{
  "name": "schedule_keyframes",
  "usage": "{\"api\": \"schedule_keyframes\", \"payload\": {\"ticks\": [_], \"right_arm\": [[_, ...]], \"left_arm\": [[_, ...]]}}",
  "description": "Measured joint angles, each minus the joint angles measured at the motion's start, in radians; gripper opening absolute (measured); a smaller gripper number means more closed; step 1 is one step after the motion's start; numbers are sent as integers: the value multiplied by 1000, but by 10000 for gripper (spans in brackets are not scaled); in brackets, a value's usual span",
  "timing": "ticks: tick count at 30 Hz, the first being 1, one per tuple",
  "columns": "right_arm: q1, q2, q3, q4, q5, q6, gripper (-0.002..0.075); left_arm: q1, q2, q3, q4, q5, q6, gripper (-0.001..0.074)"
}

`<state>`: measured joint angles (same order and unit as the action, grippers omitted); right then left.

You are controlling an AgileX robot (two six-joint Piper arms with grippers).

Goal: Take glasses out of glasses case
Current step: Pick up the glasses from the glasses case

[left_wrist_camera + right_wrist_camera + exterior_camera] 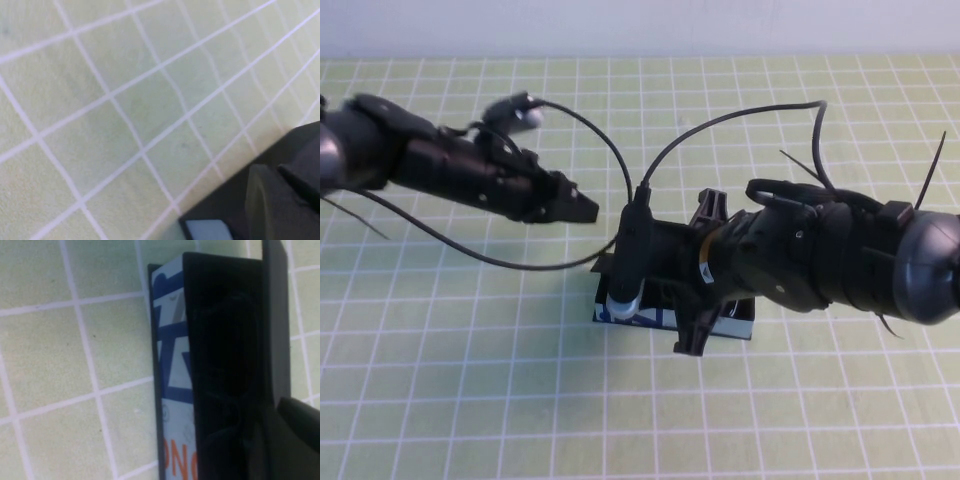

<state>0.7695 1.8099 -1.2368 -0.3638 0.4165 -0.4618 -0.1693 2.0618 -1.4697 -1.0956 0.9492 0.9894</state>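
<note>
I count one glasses case [735,325] at the table's [470,400] centre, lid raised, its printed blue-white front facing near. Inside its black interior I can make out one dark form, apparently the glasses [220,370]. Two arms are in view. The right gripper [705,275] sits directly over the case, pressed together; whether it pinches the glasses I cannot tell. The left gripper [585,208] hovers left of and beyond the case; it is shut and empty.
</note>
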Motion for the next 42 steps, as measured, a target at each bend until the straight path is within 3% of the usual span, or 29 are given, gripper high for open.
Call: {"api": "schedule_keyframes", "payload": {"ticks": [3,6,11,14,33,38,42], "right_arm": [[0,-10,0,-7,5,20,1],[0,-14,-9,-12,17,33,-1],[0,-14,-22,-16,20,54,-5],[0,-14,-22,-16,22,56,-5],[0,-20,-24,-16,23,117,1],[0,-96,-24,27,32,298,98],[0,-177,-24,189,99,374,136]], "left_arm": [[19,-88,21,1,51,60,-4],[22,-148,72,-5,110,235,-4],[22,-152,182,-64,221,536,-4],[22,-125,230,-76,224,618,-4],[22,53,243,-232,208,713,-4],[22,56,243,-240,208,709,-4],[22,56,243,-240,208,698,-4]]}}
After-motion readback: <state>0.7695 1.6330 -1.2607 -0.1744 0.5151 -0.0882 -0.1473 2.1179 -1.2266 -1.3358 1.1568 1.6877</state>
